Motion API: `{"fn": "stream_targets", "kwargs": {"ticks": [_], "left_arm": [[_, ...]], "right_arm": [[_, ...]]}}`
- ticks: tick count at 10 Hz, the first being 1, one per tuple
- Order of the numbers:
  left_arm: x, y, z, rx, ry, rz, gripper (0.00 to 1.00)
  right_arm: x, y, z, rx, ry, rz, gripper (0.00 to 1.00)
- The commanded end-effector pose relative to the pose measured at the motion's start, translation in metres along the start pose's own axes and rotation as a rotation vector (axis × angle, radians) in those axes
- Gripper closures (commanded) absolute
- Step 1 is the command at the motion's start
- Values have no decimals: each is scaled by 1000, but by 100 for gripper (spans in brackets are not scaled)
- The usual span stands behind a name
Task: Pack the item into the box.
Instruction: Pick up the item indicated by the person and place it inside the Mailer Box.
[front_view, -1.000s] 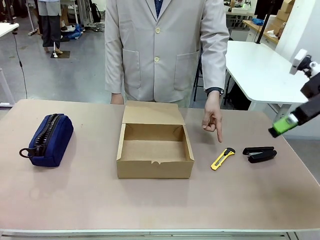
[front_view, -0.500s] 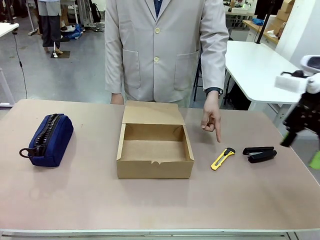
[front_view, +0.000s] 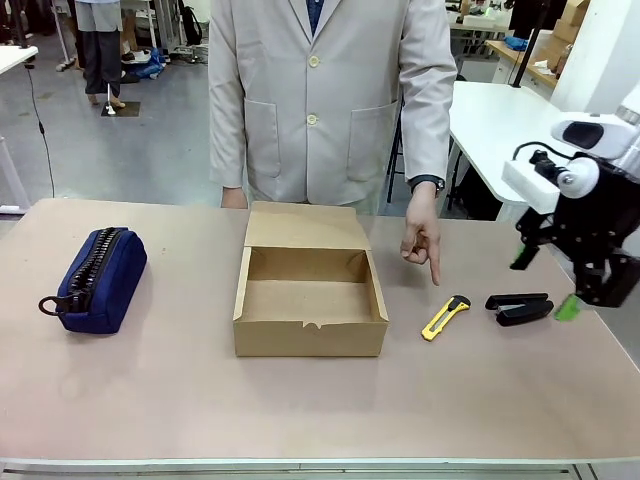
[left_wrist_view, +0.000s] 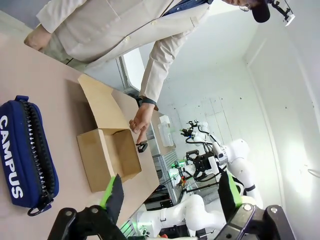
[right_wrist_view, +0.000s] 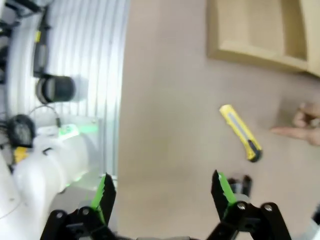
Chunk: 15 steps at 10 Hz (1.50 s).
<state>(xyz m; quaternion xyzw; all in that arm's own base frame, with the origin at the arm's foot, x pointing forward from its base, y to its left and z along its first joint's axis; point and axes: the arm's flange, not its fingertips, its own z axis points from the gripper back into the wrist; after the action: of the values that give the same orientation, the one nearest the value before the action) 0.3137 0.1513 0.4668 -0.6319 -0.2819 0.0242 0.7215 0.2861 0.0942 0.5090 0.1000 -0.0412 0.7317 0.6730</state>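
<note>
A slim yellow utility knife (front_view: 445, 317) with a black end lies on the table to the right of the open brown cardboard box (front_view: 310, 293); the knife (right_wrist_view: 240, 132) and a corner of the box (right_wrist_view: 260, 35) also appear in the right wrist view. A person's hand (front_view: 423, 238) points a finger down at the knife. My right gripper (front_view: 541, 282) hangs open above the black stapler (front_view: 519, 308), right of the knife, holding nothing. My left gripper (left_wrist_view: 167, 192) is open and empty, looking across the table at the box (left_wrist_view: 107, 152).
A navy zip pouch (front_view: 98, 278) lies at the table's left side. The person in a beige coat (front_view: 330, 95) stands at the far edge behind the box. The box's flap lid (front_view: 307, 225) folds back toward the person.
My right arm has swung in from the right edge and dropped toward the stapler and knife. The pointing hand, knife and box have stayed put.
</note>
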Motion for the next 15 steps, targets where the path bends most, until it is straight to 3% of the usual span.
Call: {"fn": "stream_targets", "kwargs": {"ticks": [1, 2, 3, 4, 5, 8, 9, 10, 11, 15], "left_arm": [[1, -2, -1, -18, -8, -24, 0], [1, -2, -1, -18, -8, -24, 0], [1, -2, -1, -18, -8, -24, 0], [1, -2, -1, -18, -8, -24, 0], [1, -2, -1, -18, -8, -24, 0], [1, -2, -1, -18, -8, -24, 0], [1, -2, -1, -18, -8, -24, 0], [1, -2, -1, -18, -8, -24, 0], [1, -2, -1, -18, -8, -24, 0], [1, -2, -1, -18, -8, -24, 0]], "right_arm": [[-5, 3, 14, 44, 6, -44, 0], [0, 0, 0, 0, 0, 0, 0], [7, -7, -18, -96, 138, 89, 0], [12, -18, -40, -142, 212, 61, 0], [-2, -35, -60, -229, 195, 37, 0], [-4, -31, -98, -312, 204, 36, 0], [1, -37, -121, -244, 233, 73, 0], [8, -61, -54, -267, 190, 60, 0], [8, -61, -54, -267, 190, 60, 0], [-10, -106, -113, -131, 217, 98, 0]]}}
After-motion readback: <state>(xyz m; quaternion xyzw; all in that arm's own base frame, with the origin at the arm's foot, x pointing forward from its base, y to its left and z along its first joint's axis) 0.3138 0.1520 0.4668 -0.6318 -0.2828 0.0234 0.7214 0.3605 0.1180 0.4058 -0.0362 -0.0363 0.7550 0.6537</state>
